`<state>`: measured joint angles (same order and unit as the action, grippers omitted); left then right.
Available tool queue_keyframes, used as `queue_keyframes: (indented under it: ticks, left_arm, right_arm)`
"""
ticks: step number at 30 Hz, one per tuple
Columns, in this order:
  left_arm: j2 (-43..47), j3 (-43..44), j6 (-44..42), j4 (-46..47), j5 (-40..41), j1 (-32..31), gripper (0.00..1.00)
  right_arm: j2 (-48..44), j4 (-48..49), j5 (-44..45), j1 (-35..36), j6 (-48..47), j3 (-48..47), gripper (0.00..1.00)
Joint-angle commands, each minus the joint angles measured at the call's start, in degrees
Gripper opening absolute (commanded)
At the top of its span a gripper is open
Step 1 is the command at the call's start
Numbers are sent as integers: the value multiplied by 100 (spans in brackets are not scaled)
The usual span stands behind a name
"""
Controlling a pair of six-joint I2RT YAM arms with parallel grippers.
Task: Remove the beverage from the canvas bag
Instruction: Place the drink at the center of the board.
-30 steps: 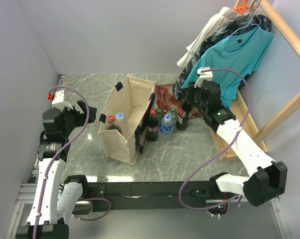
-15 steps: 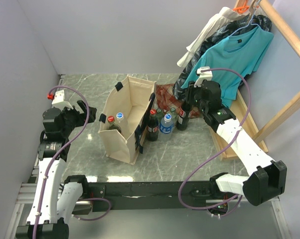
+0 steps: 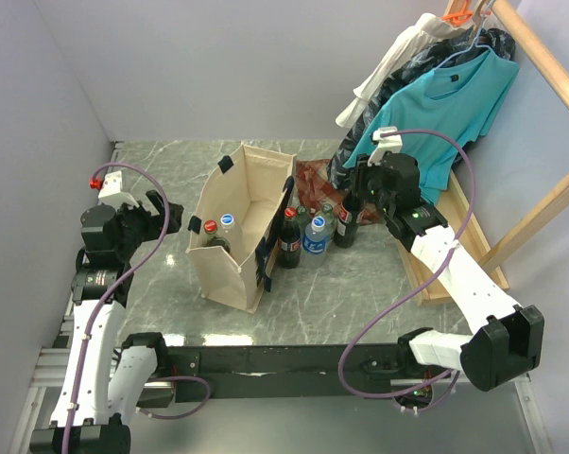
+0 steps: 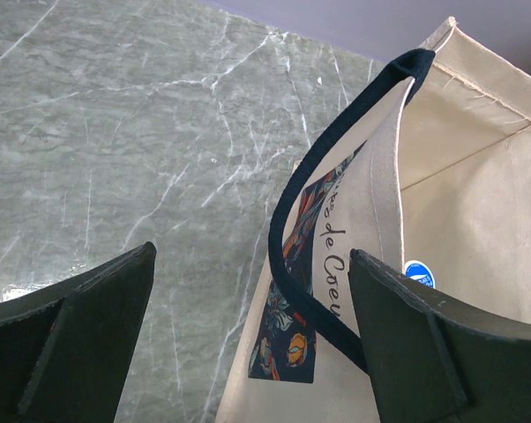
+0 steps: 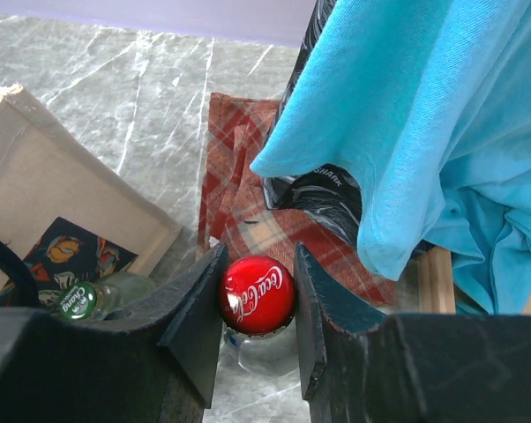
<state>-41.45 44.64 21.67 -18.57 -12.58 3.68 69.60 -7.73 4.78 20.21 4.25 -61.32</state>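
Note:
The beige canvas bag with navy handles stands open at the table's middle left. Two bottles stand inside it, one with a red cap and one with a blue-and-white cap. My left gripper is open and empty just left of the bag. In the left wrist view its fingers straddle the bag's wall and navy handle. My right gripper is shut on the red cap of a dark cola bottle standing on the table right of the bag.
Several more bottles stand between the bag and the held bottle. A red plaid cloth lies behind them. A teal shirt and other clothes hang from a wooden rack at the right. Walls close the left and back.

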Motion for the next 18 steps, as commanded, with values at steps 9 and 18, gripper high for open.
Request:
queue_keyframes:
  ticks: [9, 18]
  left_arm:
    - [58, 36, -75, 81, -43, 36, 96]
    - [49, 45, -67, 81, -78, 27, 96]
  right_arm:
    - [-421, 861, -240, 10, 375, -152, 22]
    - [-544, 817, -231, 27, 375, -143, 26]
